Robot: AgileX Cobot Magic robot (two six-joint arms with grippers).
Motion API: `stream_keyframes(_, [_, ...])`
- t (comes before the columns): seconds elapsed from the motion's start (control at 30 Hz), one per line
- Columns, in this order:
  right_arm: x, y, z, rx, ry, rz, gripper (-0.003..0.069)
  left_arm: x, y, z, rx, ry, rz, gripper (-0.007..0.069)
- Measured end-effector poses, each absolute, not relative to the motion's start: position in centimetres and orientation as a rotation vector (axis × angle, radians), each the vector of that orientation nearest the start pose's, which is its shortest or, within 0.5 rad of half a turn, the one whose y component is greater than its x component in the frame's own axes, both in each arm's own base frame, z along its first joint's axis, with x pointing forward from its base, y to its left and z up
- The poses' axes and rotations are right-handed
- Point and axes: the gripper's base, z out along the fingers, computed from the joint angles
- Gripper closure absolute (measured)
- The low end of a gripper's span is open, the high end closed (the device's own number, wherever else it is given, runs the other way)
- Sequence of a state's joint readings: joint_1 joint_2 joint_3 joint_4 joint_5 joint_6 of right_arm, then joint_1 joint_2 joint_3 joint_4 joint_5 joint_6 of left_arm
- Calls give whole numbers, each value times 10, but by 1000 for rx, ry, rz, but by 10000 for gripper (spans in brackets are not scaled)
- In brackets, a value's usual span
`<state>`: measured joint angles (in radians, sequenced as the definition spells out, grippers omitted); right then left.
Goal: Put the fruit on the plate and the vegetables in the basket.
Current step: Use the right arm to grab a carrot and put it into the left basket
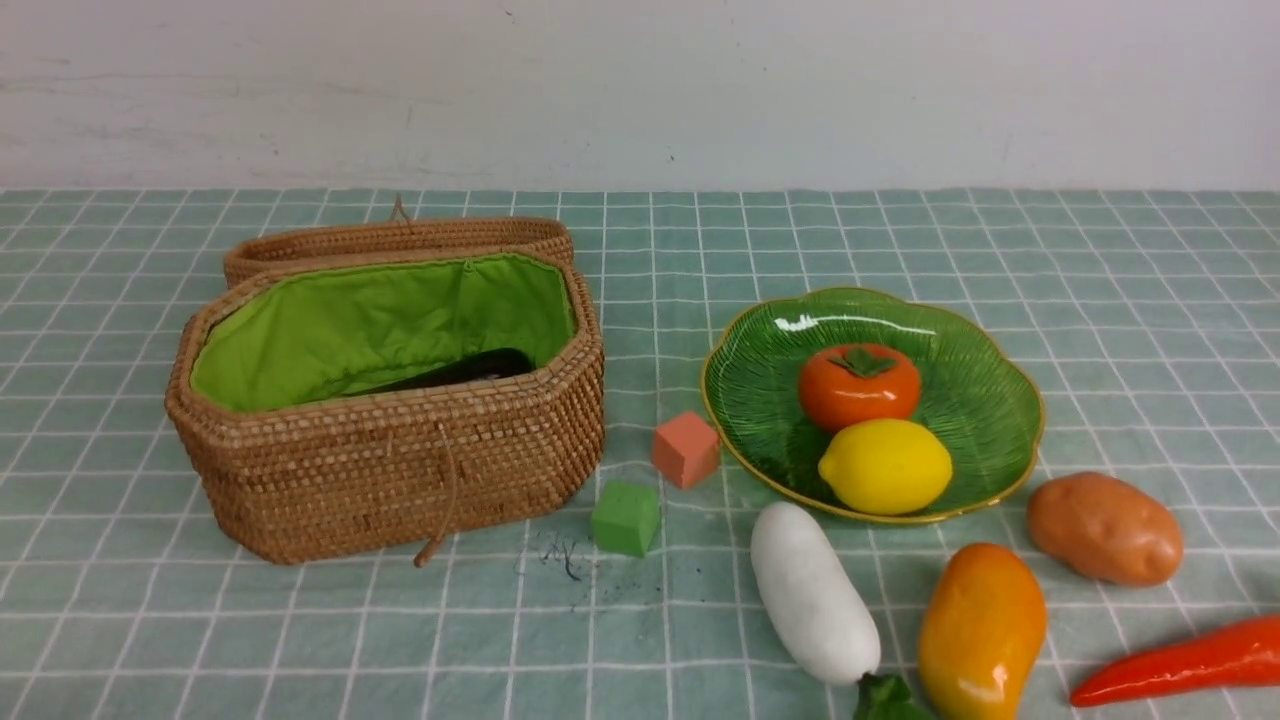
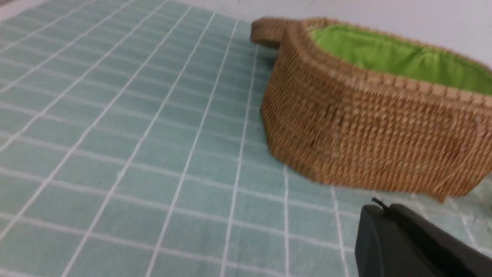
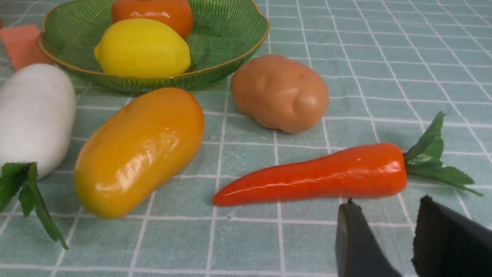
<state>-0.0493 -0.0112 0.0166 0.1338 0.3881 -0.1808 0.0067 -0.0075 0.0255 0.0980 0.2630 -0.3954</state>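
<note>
Plate: holds persimmon and lemon, touching.
Bench: mango, radish, potato and carrot lie near the plate.
Basket: lid open, dark eggplant inside.
Right hand: spread, empty, just beside the carrot.
Left hand: near the basket; shut.

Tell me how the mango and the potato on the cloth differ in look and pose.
The mango is glossy orange-yellow; the potato is matte brown-orange. The mango is long and smooth; the potato is rounder, with dimples. In the front view the mango lies lengthwise toward the camera, the potato crosswise. Both lie on the checked cloth, outside the plate.
</note>
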Motion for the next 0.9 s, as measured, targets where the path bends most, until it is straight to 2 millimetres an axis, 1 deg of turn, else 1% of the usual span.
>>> stream_keyframes(0.17, [52,2,174,-42,1873,-26,418,53,4,169,-316,1865,-167,638])
stream_keyframes(0.77, [52,2,174,-42,1873,-26,418,52,4,168,-321,1870,-173,637])
stream_keyframes(0.83, [52,2,174,-45,1868,-32,418,52,4,168,-321,1870,-173,637])
stream_keyframes(0.9, [54,1,177,-36,1813,-38,418,52,4,168,-321,1870,-173,634])
